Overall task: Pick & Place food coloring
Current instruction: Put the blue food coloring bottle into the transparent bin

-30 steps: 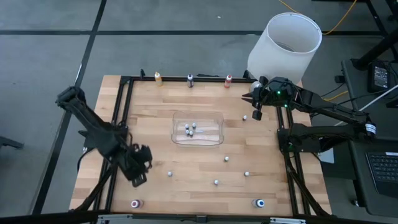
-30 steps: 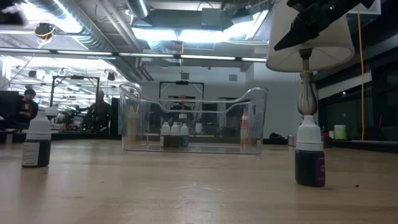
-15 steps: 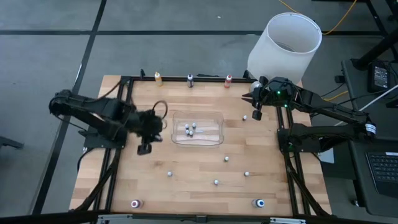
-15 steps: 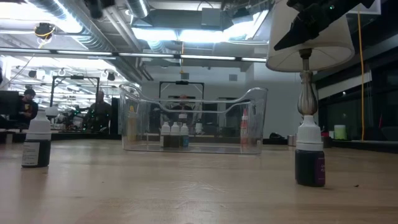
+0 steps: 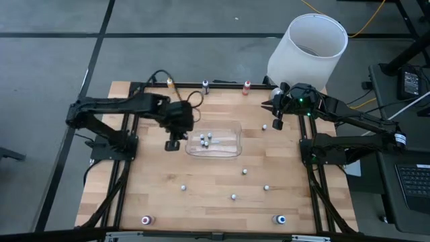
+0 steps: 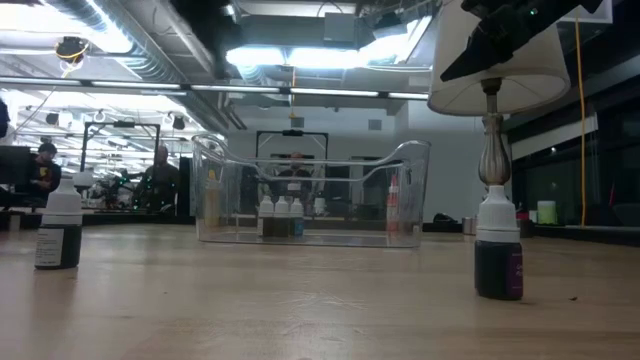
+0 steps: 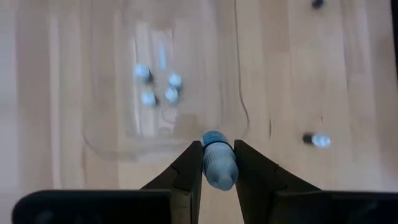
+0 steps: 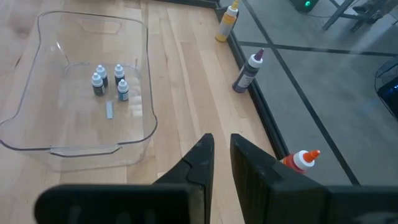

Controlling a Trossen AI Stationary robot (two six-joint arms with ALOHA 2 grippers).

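My left gripper hangs over the left rim of the clear tray, shut on a tiny pale-blue bottle. Four small pale-capped bottles stand inside the tray, also seen in the right wrist view. More tiny bottles stand on the wood. Larger yellow-orange, dark purple and red bottles stand at the far edge. A pink one and a blue one stand at the near edge. My right gripper waits at the far right, open by a narrow gap. My left gripper pinches the tiny bottle's body between its two fingers, coming from above and pointing down. The bottle lies along the fingers, and its end sticks out past the tips. It is lifted clear, well above the tray's rim.
A tall white cylinder stands beyond the table's far right corner. Black frame rails run along the table's sides. In the low view, two dark bottles stand near the camera, in front of the tray.
My left gripper has swept from the table's near left up toward the far edge and the right, ending at the tray's left rim. It has stayed shut throughout. The right arm and the bottles on the table have kept still.
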